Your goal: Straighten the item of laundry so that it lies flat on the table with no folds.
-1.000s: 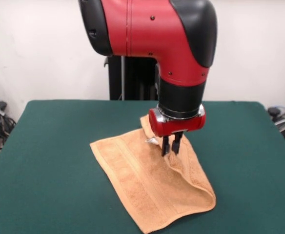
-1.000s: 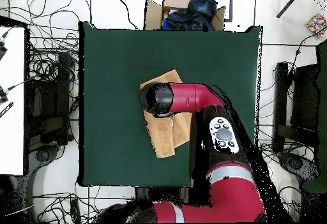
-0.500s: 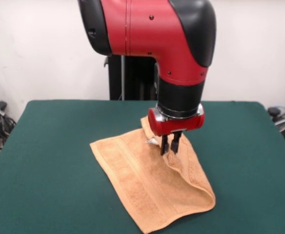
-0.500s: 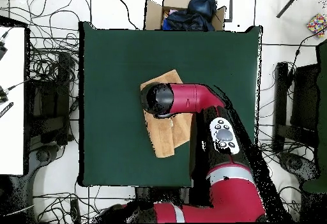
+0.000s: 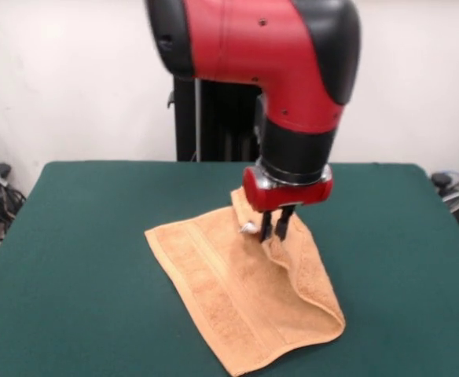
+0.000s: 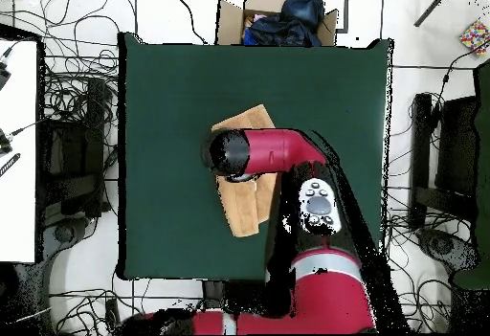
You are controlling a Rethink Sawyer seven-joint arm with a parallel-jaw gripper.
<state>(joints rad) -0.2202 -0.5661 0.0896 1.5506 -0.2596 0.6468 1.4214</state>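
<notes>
1. Surrounding the washcloth (image 5: 245,298) on every side, bare green table (image 5: 80,259) was seen out to all four edges.
2. Lowered from above, the gripper (image 5: 274,228) was shown with jaws pinched on a raised fold.
3. Near the table's middle, the orange-tan cloth was pictured doubled over along one side.

orange-tan terry washcloth (image 5: 241,294) lies near middle of dark green table (image 5: 80,267), not flat: folded over on itself, the fold running along its right side in front view with a rounded doubled edge at the near right corner. woven border bands run lengthwise down the top layer. small white tag (image 5: 247,228) shows at the raised far edge. in overhead view the cloth (image 6: 245,212) is partly hidden, skewed to the table edges.
</notes>
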